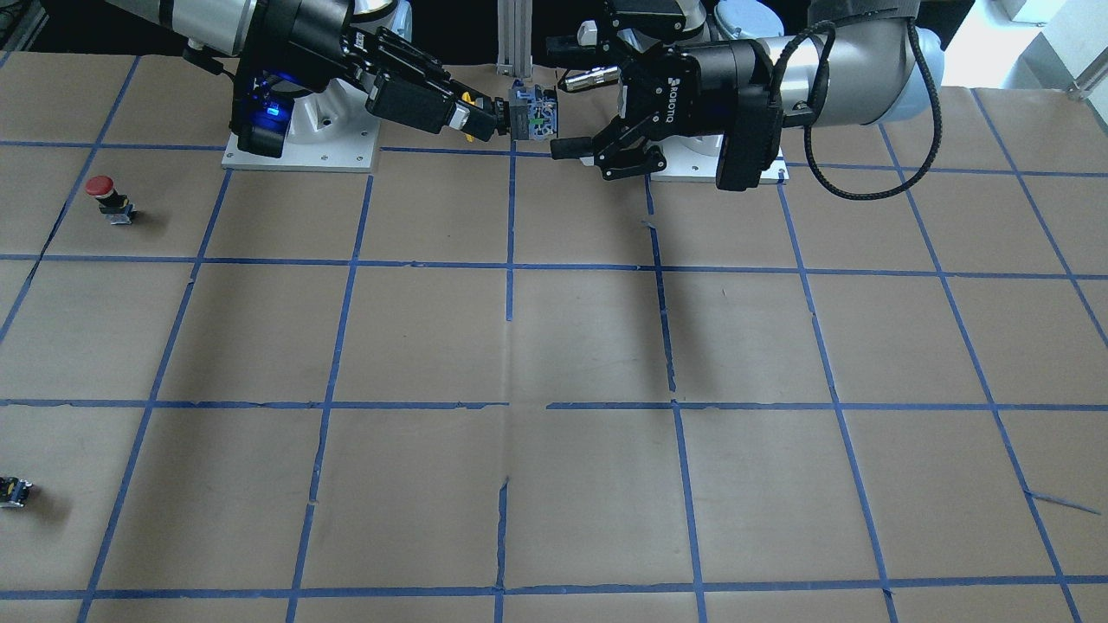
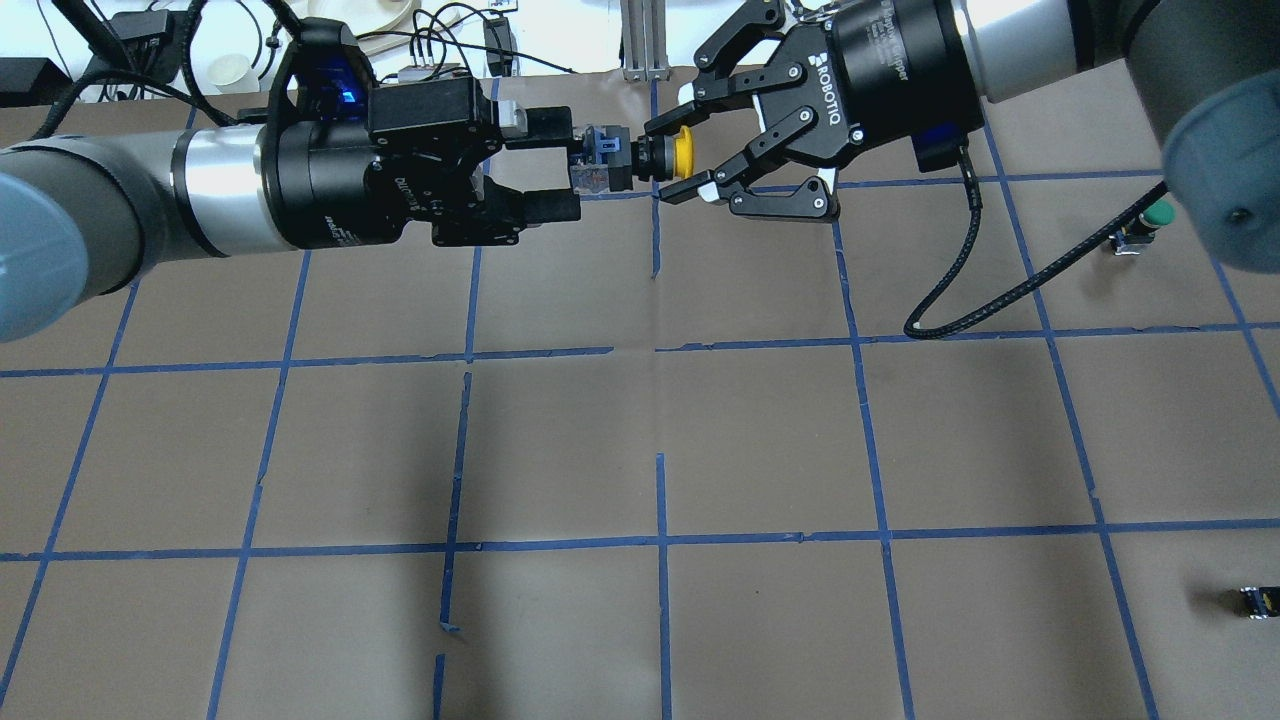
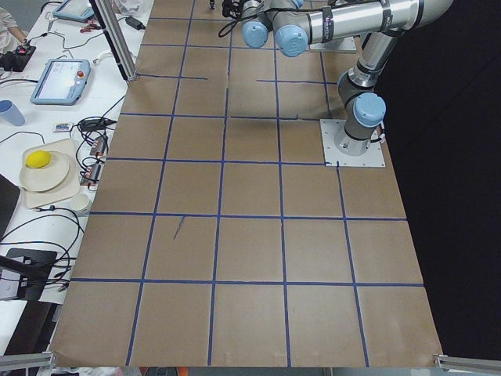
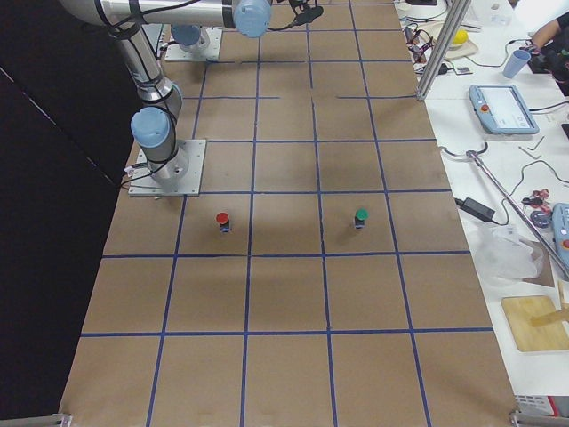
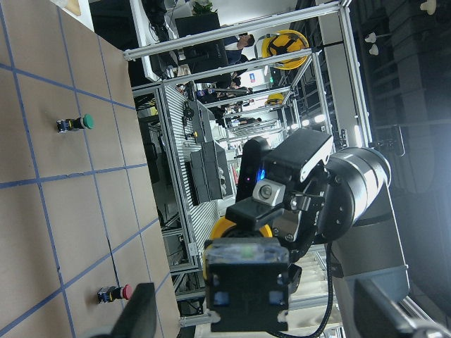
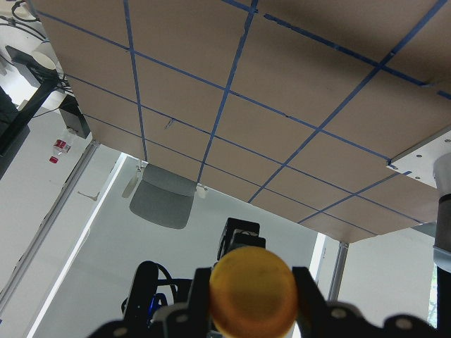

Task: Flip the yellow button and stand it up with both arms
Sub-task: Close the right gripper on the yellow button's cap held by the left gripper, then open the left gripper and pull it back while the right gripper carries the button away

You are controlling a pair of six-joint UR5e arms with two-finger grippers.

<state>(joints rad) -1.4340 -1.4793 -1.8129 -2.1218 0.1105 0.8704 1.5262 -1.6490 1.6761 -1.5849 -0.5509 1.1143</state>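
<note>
The yellow button (image 2: 603, 165) hangs in the air over the table's far middle, lying level. Its yellow cap points to my right arm and its grey-blue terminal end to my left arm. My right gripper (image 2: 672, 158) is shut on the cap end; the right wrist view shows the cap (image 6: 252, 290) pinched between its fingers. My left gripper (image 2: 563, 165) is open, its fingers wide apart on either side of the terminal end and not touching it. The left wrist view shows that end (image 5: 246, 289) between the spread fingers. The front view shows the button (image 1: 532, 112) between the two grippers.
A red-capped button (image 1: 110, 197) and a green-capped button (image 2: 1150, 218) stand on the table on my right side. Both arm bases (image 1: 299, 147) sit at the table's robot side.
</note>
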